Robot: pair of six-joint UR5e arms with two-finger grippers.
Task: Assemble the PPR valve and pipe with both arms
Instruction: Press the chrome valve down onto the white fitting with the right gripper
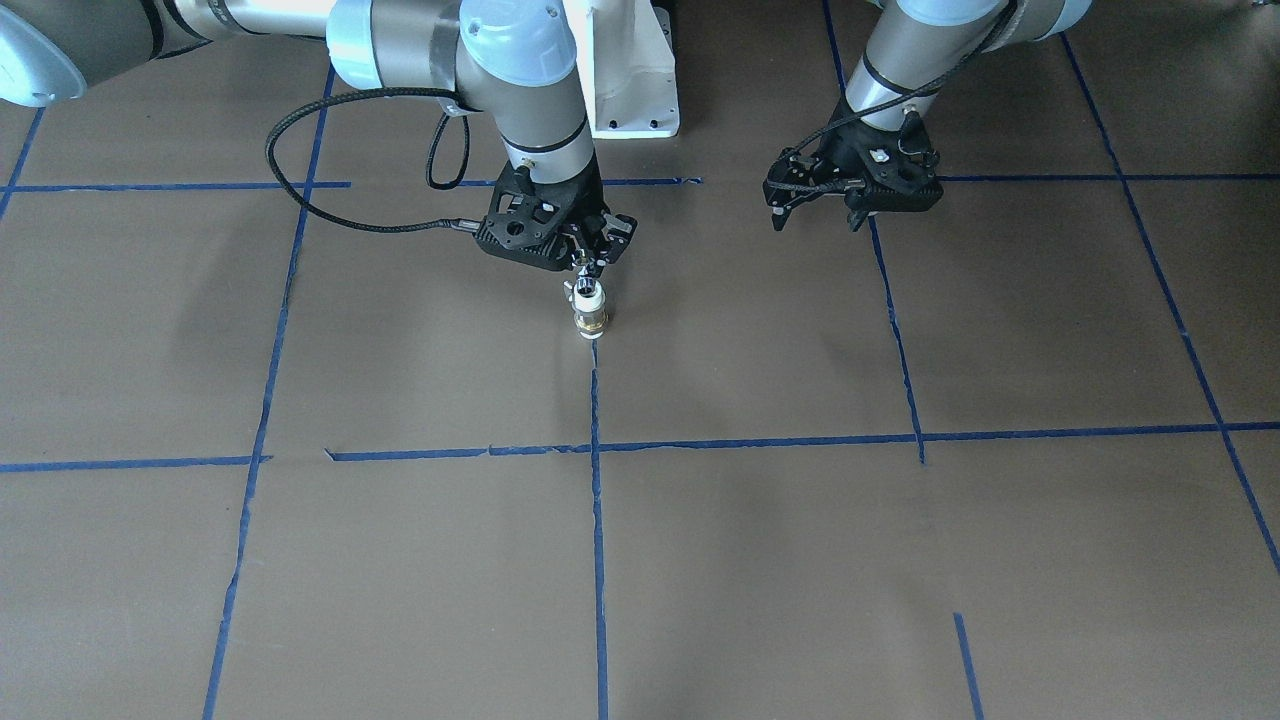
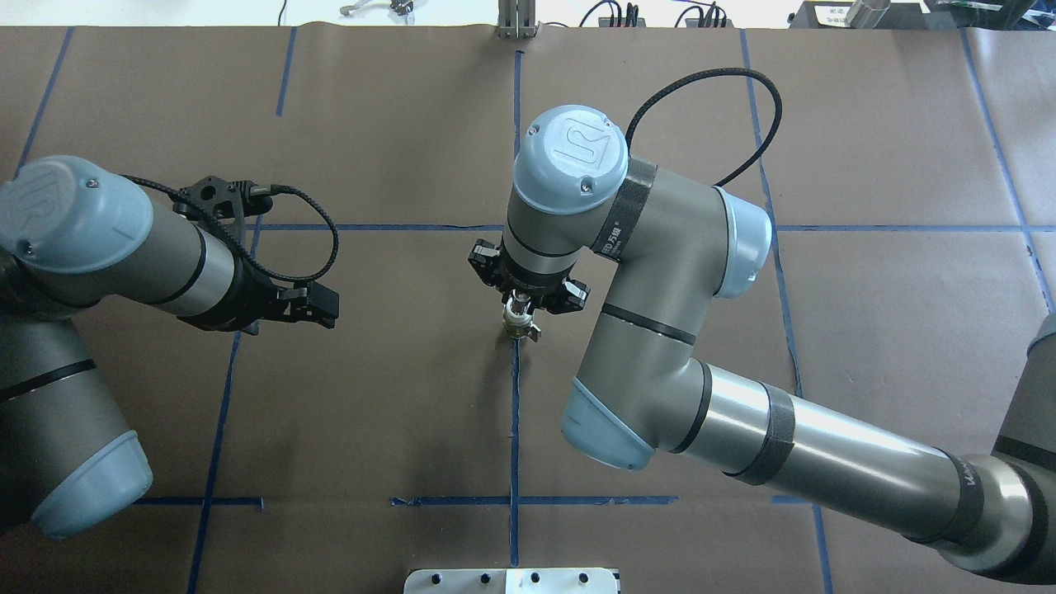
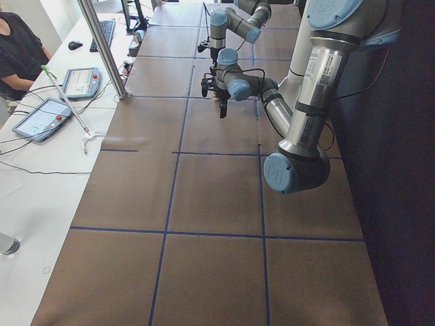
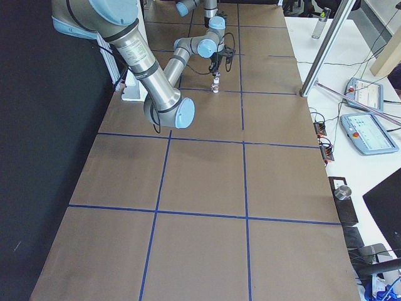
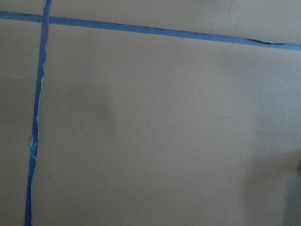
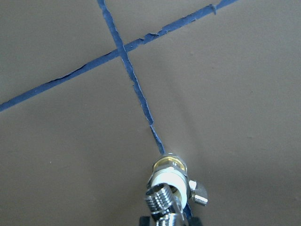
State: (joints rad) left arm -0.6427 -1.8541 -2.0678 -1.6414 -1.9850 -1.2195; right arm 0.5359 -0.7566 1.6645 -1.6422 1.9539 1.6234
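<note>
— So, where does the fitting stand?
— Upright near the middle of the worktop [image 1: 760,560], on a strip of blue tape [image 1: 597,400]. That is the PPR valve [image 1: 591,318], brass band low, white end up, its small side handle [image 6: 200,195] sticking out. The pipe [image 6: 160,201], chrome and threaded, is held just above the valve's open top end, tilted and a little out of line with it.
— Who holds it?
— The right gripper [image 1: 592,262], reaching straight down, fingers pressed together on the pipe. The thread has not caught yet.
— And the other arm?
— The left gripper [image 1: 818,215] hovers well apart to the side, above the worktop, fingers spread, holding nothing. Its wrist camera sees only brown surface and tape.
— So what is the step in hand?
— Seating the pipe in the valve, by my reading. The job looks well along but not finished. Nothing clamps the valve body, so a turn or a push may spin or tip it. To do it well, bring the pipe's axis dead in line with the valve's and press straight down, gently. Bring the left gripper in to pinch the white-and-brass body, clear of the handle, before any twisting. Let go only once the pipe stands without help.
</note>
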